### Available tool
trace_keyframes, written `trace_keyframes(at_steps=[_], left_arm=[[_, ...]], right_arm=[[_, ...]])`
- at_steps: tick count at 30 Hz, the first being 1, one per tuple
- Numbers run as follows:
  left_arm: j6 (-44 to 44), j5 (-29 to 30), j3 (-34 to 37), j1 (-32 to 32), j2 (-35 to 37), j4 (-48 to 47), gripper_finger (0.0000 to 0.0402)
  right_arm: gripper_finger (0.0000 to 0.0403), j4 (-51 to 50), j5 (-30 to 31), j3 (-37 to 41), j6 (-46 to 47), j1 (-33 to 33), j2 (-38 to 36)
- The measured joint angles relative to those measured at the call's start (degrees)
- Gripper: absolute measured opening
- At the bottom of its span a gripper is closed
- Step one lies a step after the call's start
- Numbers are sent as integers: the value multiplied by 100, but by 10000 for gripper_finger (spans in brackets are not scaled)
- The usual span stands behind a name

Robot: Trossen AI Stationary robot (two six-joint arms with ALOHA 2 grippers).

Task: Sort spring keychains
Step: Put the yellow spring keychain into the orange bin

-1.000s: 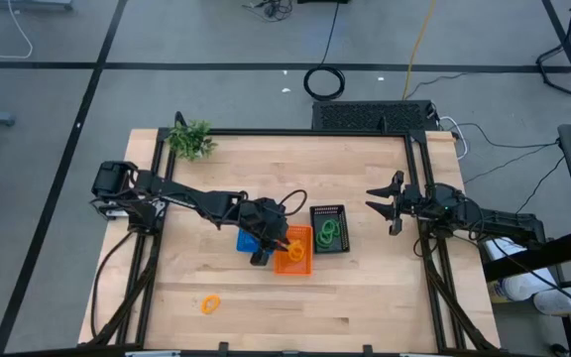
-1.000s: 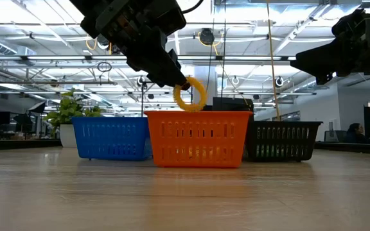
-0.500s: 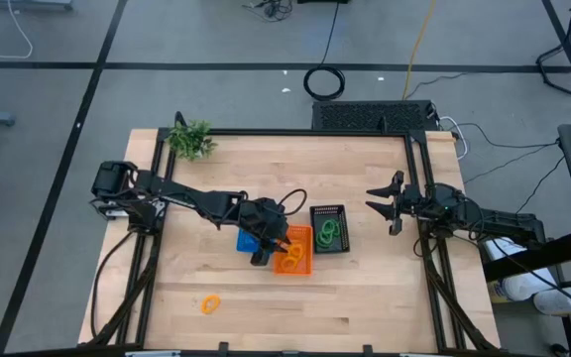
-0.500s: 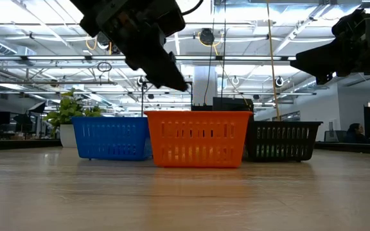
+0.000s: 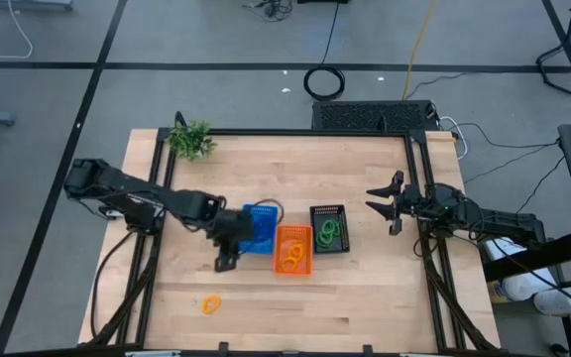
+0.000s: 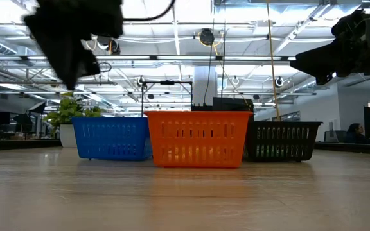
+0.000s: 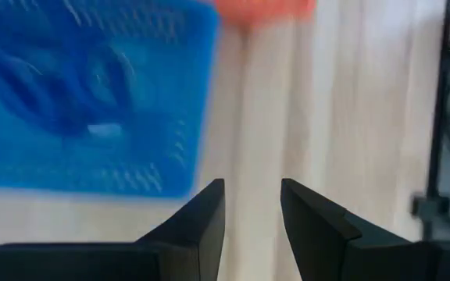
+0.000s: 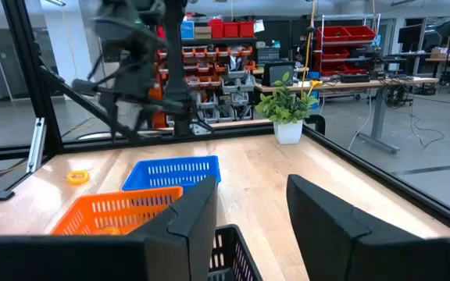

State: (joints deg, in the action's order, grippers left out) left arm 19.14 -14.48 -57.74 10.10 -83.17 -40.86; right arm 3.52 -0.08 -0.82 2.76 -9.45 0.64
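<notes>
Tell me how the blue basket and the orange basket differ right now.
The blue basket is blue and holds blue keychains; the orange basket is orange and holds orange keychains. The blue one stands nearer the left gripper, the orange one sits between it and the black basket. Both are small slotted rectangles in one row.

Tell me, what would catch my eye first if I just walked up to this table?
Probably the row of three small plastic baskets mid-table: a blue basket, an orange basket holding orange coiled spring keychains, and a black basket holding green coiled keychains. The left gripper hovers, open and empty, just beside the blue one, while one lone orange coiled keychain lies near the table's front edge.
</notes>
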Motion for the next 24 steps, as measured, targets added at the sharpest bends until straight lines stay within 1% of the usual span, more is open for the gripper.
trace_keyframes(at_steps=[4,7,9,13,16,18,22,24], left_arm=[[400,-5,224,616,8,26,132],[963,4,442,1059,11,118,132],[1375,166,551,1356,6,221,132],[2170,682,763,1930,6,212,131],[2632,907,890,2302,6,222,132],[2834,998,963,2516,6,283,132],[2905,1016,1061,2897,6,721,132],[2907,1114,1138,3058,6,940,132]], right_arm=[[144,8,0,2,-1,1,0],[143,13,0,2,0,1,1],[142,3,0,0,-1,2,2],[143,2,0,0,-1,2,0],[145,6,0,0,-1,2,0],[145,6,0,0,-1,0,0],[144,6,0,1,0,1,0],[144,6,0,2,0,2,0]])
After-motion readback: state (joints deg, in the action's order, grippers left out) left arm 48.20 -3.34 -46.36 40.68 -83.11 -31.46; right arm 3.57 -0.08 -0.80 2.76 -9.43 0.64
